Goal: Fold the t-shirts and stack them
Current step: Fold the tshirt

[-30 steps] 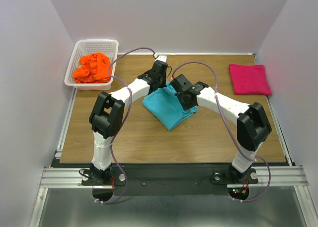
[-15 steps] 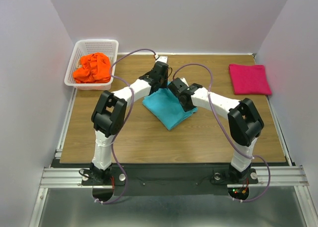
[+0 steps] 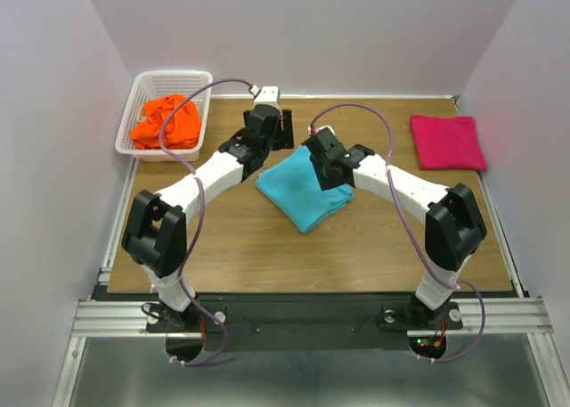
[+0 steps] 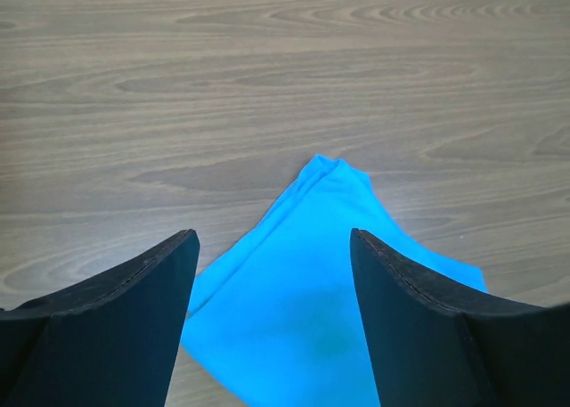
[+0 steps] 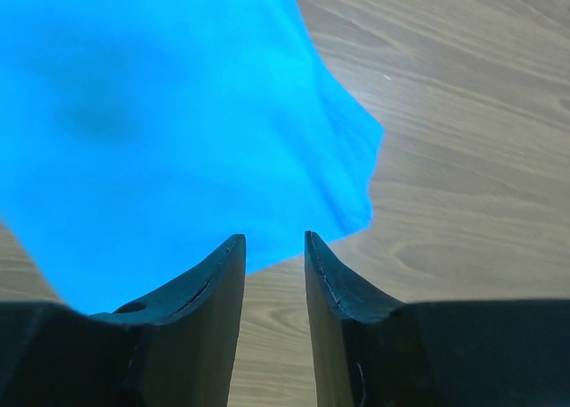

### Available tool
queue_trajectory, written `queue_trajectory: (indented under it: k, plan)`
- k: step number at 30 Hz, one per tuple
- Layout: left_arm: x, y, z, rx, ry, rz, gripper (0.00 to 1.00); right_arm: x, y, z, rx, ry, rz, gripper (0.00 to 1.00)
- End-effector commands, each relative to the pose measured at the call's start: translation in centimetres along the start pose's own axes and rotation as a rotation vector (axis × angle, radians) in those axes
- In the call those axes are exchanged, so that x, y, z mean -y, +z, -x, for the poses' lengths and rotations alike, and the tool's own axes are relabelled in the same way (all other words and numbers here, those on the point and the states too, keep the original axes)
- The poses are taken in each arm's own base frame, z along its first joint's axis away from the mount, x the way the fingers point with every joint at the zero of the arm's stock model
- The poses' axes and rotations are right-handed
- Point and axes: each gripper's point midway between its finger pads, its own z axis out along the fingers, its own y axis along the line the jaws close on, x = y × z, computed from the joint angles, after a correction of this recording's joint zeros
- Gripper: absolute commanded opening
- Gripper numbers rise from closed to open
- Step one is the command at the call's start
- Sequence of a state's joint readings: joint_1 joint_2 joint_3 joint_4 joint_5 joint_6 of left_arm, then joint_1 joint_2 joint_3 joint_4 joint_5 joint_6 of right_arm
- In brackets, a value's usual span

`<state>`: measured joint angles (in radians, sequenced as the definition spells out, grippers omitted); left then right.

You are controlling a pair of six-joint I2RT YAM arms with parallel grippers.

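Since a second ago we saw the left gripper [image 3: 281, 131] lift off the turquoise shirt [image 3: 303, 189] and pull back toward the table's [image 3: 249, 247] far edge. The left arm's elbow swung out to the left. Its fingers [image 4: 134, 318] had spread wide with nothing between them, and the shirt's far corner lay below them in the wrist view. The right gripper [image 5: 273, 240] also let go: its jaws stood a narrow gap apart, empty, with bare wood showing between them at the shirt's edge. The turquoise shirt stayed folded in the middle of the table. The pink shirt [image 3: 448, 142] stayed folded at the far right corner. The orange shirt [image 3: 166, 120] stayed crumpled in the white basket [image 3: 169, 74] at the far left corner.
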<state>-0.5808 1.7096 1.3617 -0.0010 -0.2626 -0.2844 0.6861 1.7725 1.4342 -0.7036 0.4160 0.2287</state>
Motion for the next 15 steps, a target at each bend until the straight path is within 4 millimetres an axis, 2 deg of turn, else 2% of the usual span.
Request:
queue_trajectory:
  k: [1,3,4,5,7,8,12,15]
  plan:
    - [-1.0,0.7,-2.6,-0.039,0.007,0.024,0.77,-1.8,1.3,0.9,0.058,0.041,0.123,0.38]
    - [-1.3,1.8,-4.4,-0.078,0.021,0.035,0.74,-1.2,2.6,1.0,0.063,0.09,0.136,0.38]
    - [-1.5,2.3,-4.7,-0.086,0.024,0.04,0.72,-1.0,3.5,-0.2,0.035,0.091,0.133,0.38]
    - [-1.8,3.2,-6.1,-0.118,0.038,0.051,0.72,-0.6,4.0,-0.5,0.028,0.1,0.13,0.38]
    - [-1.8,3.9,-7.0,-0.141,0.043,0.053,0.7,0.4,5.3,-1.0,0.019,0.126,0.118,0.38]
    - [-2.2,4.5,-8.1,-0.169,0.052,0.062,0.69,0.8,6.1,-2.1,-0.007,0.126,0.109,0.38]
    - [-2.0,5.0,-10.2,-0.227,0.031,0.051,0.67,2.9,7.8,-3.3,-0.028,0.156,0.08,0.38]
    - [-2.3,4.1,-12.4,-0.299,0.02,0.052,0.64,3.7,8.2,-3.5,-0.031,0.144,0.064,0.38]
